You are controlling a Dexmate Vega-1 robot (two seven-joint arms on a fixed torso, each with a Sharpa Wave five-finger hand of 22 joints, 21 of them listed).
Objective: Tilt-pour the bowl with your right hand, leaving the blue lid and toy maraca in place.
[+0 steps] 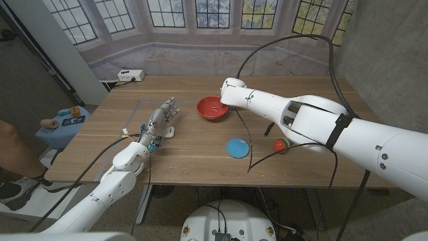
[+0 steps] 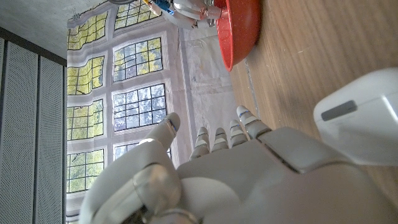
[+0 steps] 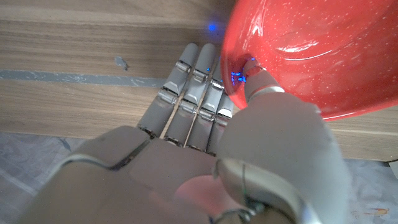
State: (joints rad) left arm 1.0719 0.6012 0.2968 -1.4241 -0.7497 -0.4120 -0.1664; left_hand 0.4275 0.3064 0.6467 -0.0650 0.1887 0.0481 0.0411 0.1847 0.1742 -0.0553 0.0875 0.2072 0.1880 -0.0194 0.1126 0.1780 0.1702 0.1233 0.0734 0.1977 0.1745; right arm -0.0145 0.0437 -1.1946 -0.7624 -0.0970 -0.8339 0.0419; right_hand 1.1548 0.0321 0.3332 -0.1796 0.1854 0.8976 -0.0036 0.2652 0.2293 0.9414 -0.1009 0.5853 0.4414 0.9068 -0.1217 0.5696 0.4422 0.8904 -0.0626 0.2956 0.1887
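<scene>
The red bowl (image 1: pixel 212 108) (image 2: pixel 239 30) (image 3: pixel 311 53) stands at the middle of the wooden table (image 1: pixel 314 167), towards the far side. My right hand (image 1: pixel 229 94) (image 3: pixel 205 155) is about to grip its far-right rim, thumb inside the bowl and fingers (image 3: pixel 186 93) outside, not yet closed against the outer wall. The blue lid (image 1: pixel 237 147) lies flat nearer to me, and the toy maraca (image 1: pixel 281 144) lies to its right. My left hand (image 1: pixel 160 120) (image 2: pixel 249 174) is left of the bowl, apart from it, fingers stretched out and holding nothing.
A small white object (image 1: pixel 170 132) (image 2: pixel 360 121) lies beside my left hand. A black cable (image 1: pixel 247 137) hangs from my right arm past the lid. A white box (image 1: pixel 130 75) sits at the far left corner. A person's knee (image 1: pixel 10 144) is at the left edge.
</scene>
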